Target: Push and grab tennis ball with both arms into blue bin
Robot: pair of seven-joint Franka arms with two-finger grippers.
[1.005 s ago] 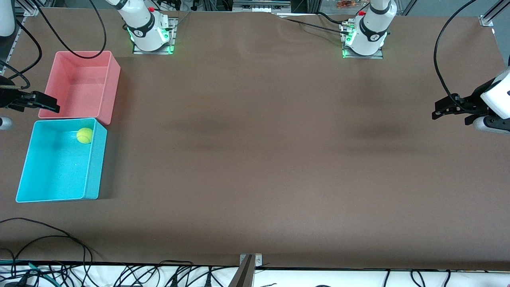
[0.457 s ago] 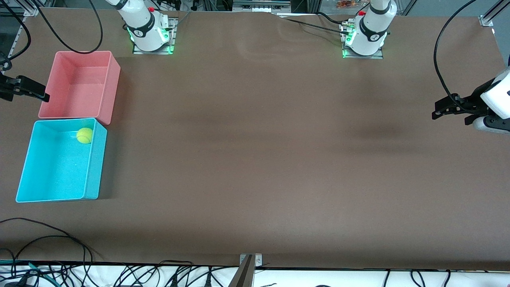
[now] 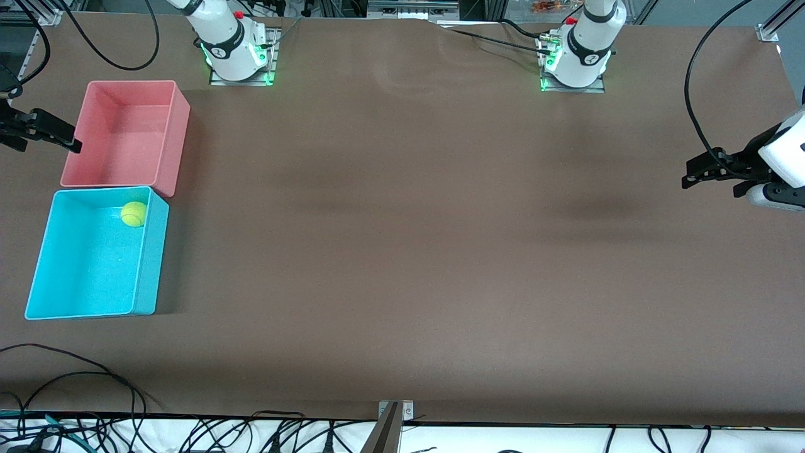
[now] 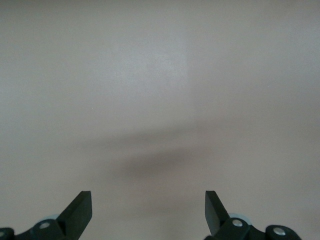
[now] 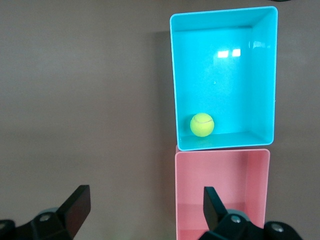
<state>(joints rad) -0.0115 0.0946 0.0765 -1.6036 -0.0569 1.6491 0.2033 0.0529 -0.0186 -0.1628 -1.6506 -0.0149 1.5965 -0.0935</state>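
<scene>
Front view: the tennis ball [image 3: 133,213] lies unmoved in the blue bin [image 3: 39,257], in the corner beside the pink bin [image 3: 179,126]. The right gripper [image 3: 60,135], fingers apart and empty, still reaches over the pink bin's outer edge. The left gripper [image 3: 698,173] waits, fingers apart, at its end.

ball [image 3: 133,214]: fuzzy | blue bin [image 3: 39,258]: glossy plastic; table [image 3: 409,251]: matt
</scene>
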